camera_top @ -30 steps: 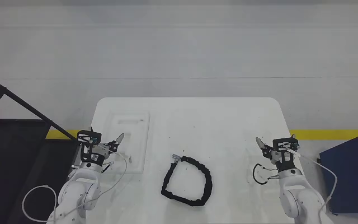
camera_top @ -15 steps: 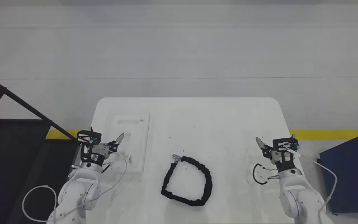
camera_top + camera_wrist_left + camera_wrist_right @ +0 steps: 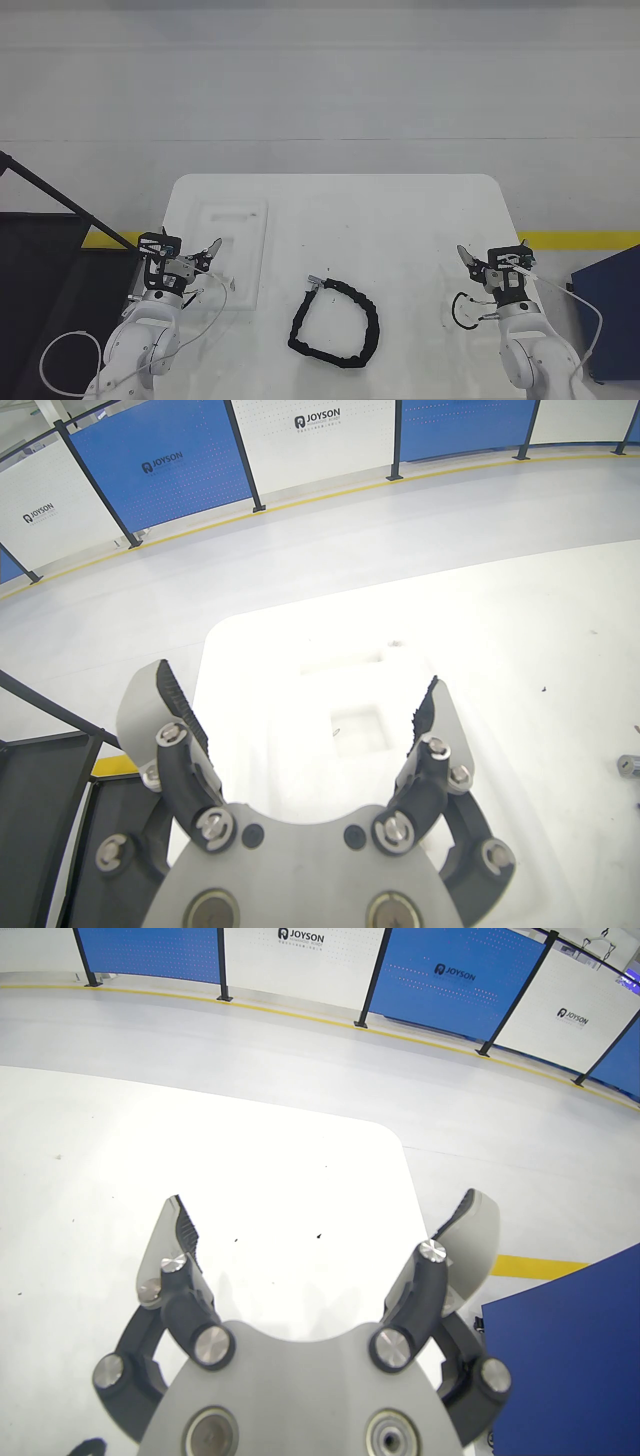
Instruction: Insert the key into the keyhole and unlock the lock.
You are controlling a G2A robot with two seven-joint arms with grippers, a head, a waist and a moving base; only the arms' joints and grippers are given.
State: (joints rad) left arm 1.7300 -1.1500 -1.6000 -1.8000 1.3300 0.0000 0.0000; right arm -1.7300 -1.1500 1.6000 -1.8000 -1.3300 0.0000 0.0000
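Observation:
A black chain lock (image 3: 336, 322) lies in a loop near the middle of the white table (image 3: 400, 220), its metal lock end (image 3: 314, 281) at the loop's upper left; that end's tip (image 3: 628, 765) peeks in at the left wrist view's border. My left gripper (image 3: 199, 253) (image 3: 299, 689) is open at the table's left edge, above a white tray (image 3: 234, 250). A small metallic piece (image 3: 335, 731), perhaps the key, lies in the tray's square recess (image 3: 360, 730). My right gripper (image 3: 477, 256) (image 3: 325, 1213) is open at the right edge, with nothing between its fingers.
A black bar (image 3: 60, 200) slants over the floor left of the table. A dark blue box (image 3: 605, 310) (image 3: 565, 1353) stands off the right edge. A black cable (image 3: 460, 308) loops beside the right arm, and a white cable (image 3: 205, 310) trails from the left arm.

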